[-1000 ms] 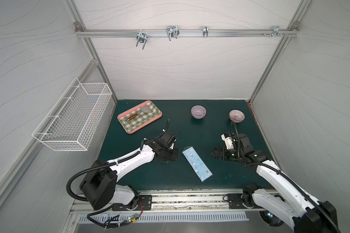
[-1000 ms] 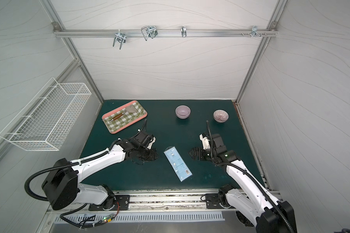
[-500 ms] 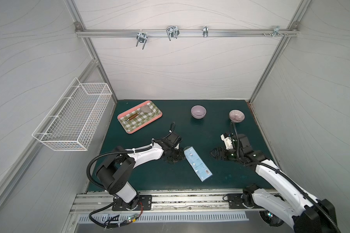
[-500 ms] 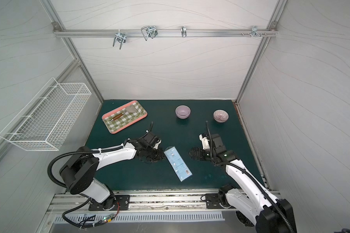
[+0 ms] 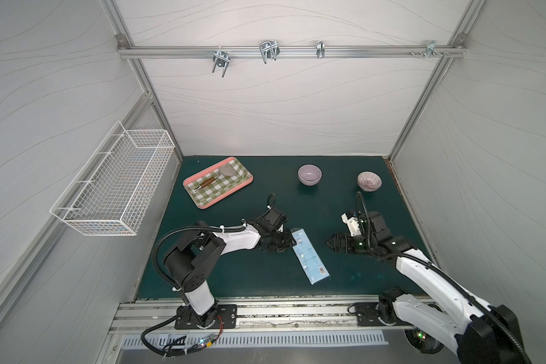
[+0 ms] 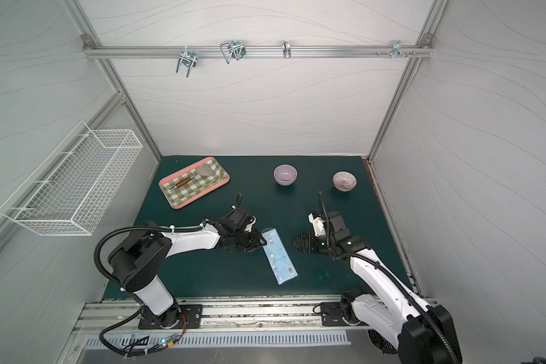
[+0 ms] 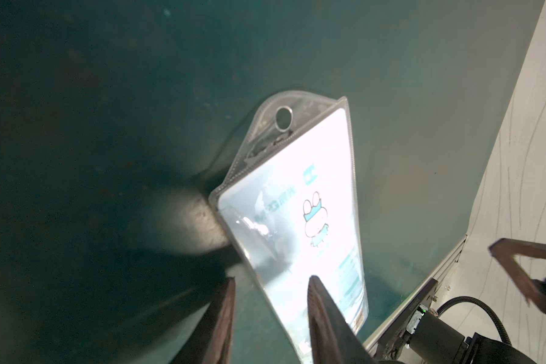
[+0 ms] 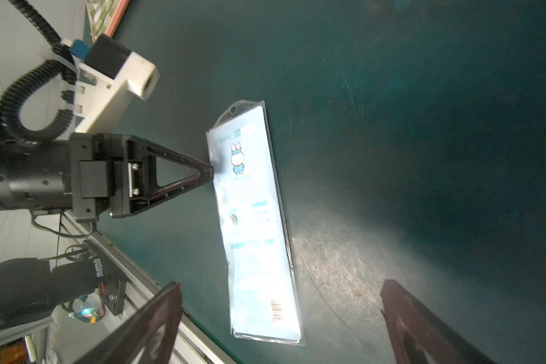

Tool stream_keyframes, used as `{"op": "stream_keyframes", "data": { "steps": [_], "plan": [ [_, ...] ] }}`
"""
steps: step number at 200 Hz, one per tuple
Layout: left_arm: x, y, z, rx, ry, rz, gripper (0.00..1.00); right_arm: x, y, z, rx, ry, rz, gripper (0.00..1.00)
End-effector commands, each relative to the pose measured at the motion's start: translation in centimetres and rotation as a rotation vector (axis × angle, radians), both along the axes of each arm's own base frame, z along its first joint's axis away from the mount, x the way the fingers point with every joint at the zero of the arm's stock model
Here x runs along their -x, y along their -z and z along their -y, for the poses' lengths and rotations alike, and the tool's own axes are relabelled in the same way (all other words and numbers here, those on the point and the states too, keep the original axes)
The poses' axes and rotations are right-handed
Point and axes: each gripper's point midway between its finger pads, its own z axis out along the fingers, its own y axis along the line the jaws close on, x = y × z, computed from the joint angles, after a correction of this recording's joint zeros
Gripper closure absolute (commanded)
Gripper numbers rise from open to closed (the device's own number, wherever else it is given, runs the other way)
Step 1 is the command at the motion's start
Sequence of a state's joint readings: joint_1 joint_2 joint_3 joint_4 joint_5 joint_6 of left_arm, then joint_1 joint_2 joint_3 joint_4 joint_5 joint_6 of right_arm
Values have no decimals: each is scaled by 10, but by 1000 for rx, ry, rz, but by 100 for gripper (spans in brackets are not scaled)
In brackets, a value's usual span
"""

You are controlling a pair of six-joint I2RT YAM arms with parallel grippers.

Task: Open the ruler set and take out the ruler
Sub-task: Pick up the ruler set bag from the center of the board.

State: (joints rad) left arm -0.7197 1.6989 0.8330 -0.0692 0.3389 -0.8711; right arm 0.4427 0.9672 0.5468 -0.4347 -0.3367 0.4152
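The flat light-blue card ruler set (image 8: 256, 227) in clear plastic sleeve lies at the tips of the half-open left gripper (image 7: 271, 280), the wide-open right gripper (image 5: 329, 245) beyond. Pinching its edge squarely near the hang tab (image 7: 300, 108) seems wisest.

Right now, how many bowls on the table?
2. One lilac bowl at back centre; one streaked bowl nearer the back right corner. None look hidden.

In a top view the left arm (image 5: 234, 241) stretches low toward centre frame, left gripper (image 5: 293, 241) partly parted; right gripper (image 5: 327, 244), centre-right, gapes wide, pointing left.
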Motion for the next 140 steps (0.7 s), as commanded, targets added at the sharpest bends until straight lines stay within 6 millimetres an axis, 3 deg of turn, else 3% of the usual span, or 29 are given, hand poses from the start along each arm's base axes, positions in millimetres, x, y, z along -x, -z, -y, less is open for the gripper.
{"op": "stream_keyframes", "data": {
  "steps": [1,41,86,105,140],
  "plan": [
    [-3,-2,8,38,-14,3,61,5,8,-9,-32,-20,-37,8],
    [-2,0,8,39,-12,4,60,8,23,-19,-23,-53,-72,28],
    [0,6,8,37,-14,-11,61,9,42,-28,-8,-65,-119,82],
    [0,7,8,36,-14,-12,61,8,48,-29,5,-64,-126,97],
    [0,8,8,37,-15,-14,61,4,56,-29,37,-54,-133,100]
  ]
}}
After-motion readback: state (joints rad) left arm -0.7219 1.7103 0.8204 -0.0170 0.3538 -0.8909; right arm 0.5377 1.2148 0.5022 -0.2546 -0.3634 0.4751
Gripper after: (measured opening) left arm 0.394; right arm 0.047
